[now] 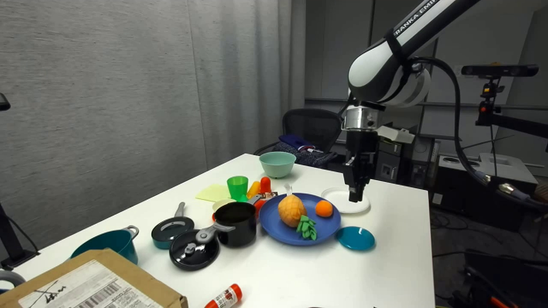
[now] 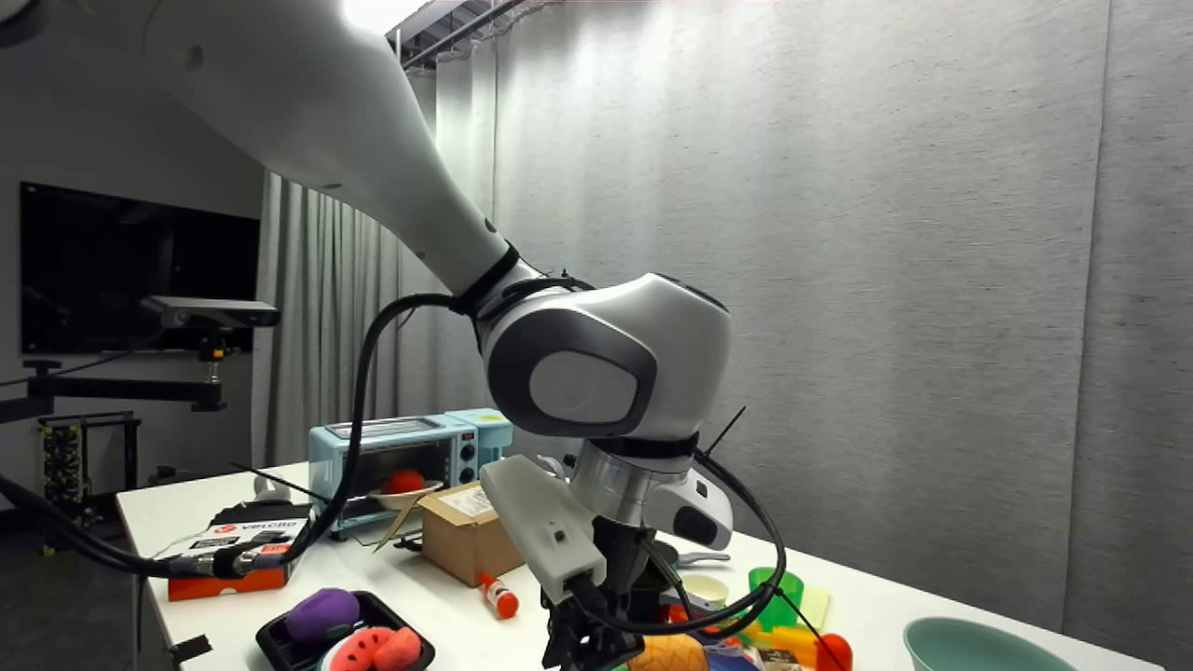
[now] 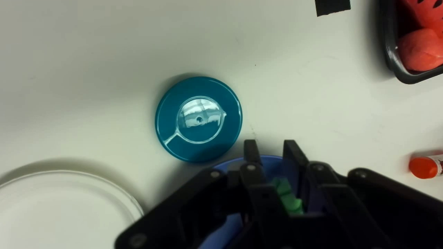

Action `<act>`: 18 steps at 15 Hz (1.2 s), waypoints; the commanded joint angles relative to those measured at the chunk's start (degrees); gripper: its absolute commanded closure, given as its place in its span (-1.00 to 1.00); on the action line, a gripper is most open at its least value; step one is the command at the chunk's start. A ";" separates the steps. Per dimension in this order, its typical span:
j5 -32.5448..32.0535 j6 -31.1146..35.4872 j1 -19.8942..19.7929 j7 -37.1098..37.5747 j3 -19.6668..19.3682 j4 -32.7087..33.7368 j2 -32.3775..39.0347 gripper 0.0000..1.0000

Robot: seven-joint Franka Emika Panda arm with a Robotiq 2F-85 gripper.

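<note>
Gleaming — teal disc [image 3: 199, 119]; round plate [image 1: 274, 224]

"FRANKA EMI" (partly cut off) on robot arm [image 1: 372, 70]; "VELCRO" on orange-white box [image 2: 228, 585]; barcode on carton lbl [image 1: 85, 288], print illeg.

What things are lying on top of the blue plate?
On the blue plate lie a toy pineapple with green leaves and a small orange. Behind the pineapple, a pale piece shows; its lower part is covered.

You have one pineapple [image 1: 292, 210] and one orange [image 1: 324, 208], two fruits in all, on one blue plate [image 1: 274, 231]. You also count one white plate [image 1: 340, 201], one teal disc [image 1: 355, 238], one green cup [image 1: 237, 186], one mint bowl [image 1: 277, 164] and one toaster oven [image 2: 466, 457].
</note>
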 commanded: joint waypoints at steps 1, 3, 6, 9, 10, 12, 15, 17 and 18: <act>0.95 0.41 0.33 -0.35 -0.34 0.26 -0.05 -0.04; 4.51 -0.85 0.34 -2.74 0.17 2.61 1.50 -0.32; 11.85 -7.18 0.84 -7.99 1.99 8.00 6.02 -0.77; 14.45 -11.98 1.64 -12.07 4.92 13.36 11.66 -1.00; 14.17 -13.52 1.87 -12.72 5.95 14.97 13.72 -1.00; 11.95 -15.62 2.94 -12.60 8.11 17.61 17.83 -1.00; 6.50 -19.39 4.42 -12.21 10.06 20.36 22.02 -1.00; 7.15 -16.74 4.17 -11.14 10.52 17.55 20.44 -1.00; 5.80 -17.42 4.52 -11.09 10.80 18.42 21.47 -1.00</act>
